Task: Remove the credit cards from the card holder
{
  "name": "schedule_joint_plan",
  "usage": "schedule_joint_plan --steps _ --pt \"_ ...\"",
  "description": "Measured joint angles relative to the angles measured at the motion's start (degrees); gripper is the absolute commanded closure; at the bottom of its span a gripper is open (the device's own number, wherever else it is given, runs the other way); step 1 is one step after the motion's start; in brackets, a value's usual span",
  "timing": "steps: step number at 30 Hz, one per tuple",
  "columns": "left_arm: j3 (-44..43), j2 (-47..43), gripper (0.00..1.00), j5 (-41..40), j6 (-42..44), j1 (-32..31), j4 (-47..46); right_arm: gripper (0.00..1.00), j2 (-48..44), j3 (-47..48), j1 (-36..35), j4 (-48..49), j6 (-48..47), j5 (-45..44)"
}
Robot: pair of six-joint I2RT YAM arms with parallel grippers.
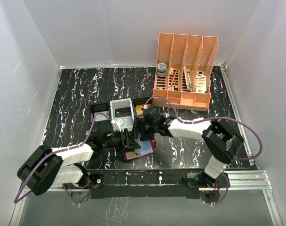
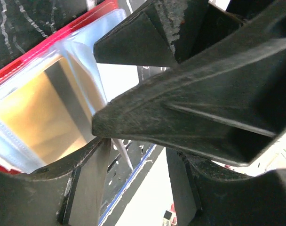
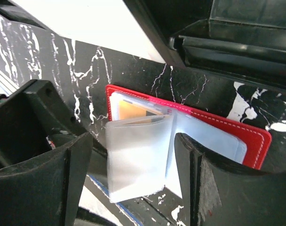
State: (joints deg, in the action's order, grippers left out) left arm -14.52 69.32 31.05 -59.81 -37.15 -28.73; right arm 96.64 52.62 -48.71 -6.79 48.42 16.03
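Straddling the clear sleeves of the card holder (image 3: 249,139), the right gripper (image 3: 133,146) stands open, its fingers either side of the fanned pages and clamping nothing. The left gripper (image 2: 133,162) meets it from 9 o'clock, jaws partly apart. A tan-orange credit card (image 3: 132,112) sits in a sleeve. The holder lies open at 6 o'clock on the black, white-veined table (image 1: 77,94), a black tray (image 1: 122,112) at its 12, an orange rack (image 1: 185,70) at 1 o'clock. White walls (image 1: 110,33) enclose the table.

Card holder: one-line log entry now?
card holder open on table | orange card inside | right hand open around clear sleeves | left hand open
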Motion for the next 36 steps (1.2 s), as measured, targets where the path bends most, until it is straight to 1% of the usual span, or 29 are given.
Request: schedule_joint_plan --steps 5,10,15,17,20,24,27,29,32,36 --pt "-2.2 1.5 0.48 0.7 0.3 -0.2 -1.3 0.28 -5.5 0.1 1.6 -2.7 0.0 -1.6" --pt "-6.1 6.4 0.45 1.2 0.5 -0.9 -3.1 0.28 -11.2 -0.1 4.0 -6.0 0.6 -5.3" --pt "-10.6 11.7 0.45 1.2 1.6 -4.1 -2.4 0.30 -17.9 -3.8 7.3 -6.6 1.7 -9.0" --pt "-11.2 11.5 0.44 0.4 2.1 -5.0 -1.5 0.32 -19.7 -5.9 8.2 -6.2 2.5 -9.3" --pt "-10.6 6.5 0.44 -2.6 2.8 -5.6 2.3 0.39 -20.1 -8.0 8.3 -5.4 3.1 -7.9" --pt "-10.0 -5.2 0.43 -8.2 4.1 -5.6 9.9 0.48 -18.5 -8.9 8.3 -2.6 4.1 -3.3" --pt "-9.8 -13.0 0.42 -13.1 4.8 -5.6 16.3 0.51 -15.5 -9.0 8.2 0.3 4.7 0.3" --pt "-9.0 -16.4 0.41 -16.2 4.8 -5.4 20.2 0.52 -13.6 -9.2 8.2 2.2 5.3 2.5" --pt "-7.6 -19.7 0.40 -19.9 4.2 -5.3 26.0 0.52 -11.5 -9.4 8.2 3.8 5.9 5.1" --pt "-7.2 -19.8 0.40 -22.3 3.1 -5.1 30.6 0.56 -9.1 -9.4 7.8 6.6 6.2 8.4"
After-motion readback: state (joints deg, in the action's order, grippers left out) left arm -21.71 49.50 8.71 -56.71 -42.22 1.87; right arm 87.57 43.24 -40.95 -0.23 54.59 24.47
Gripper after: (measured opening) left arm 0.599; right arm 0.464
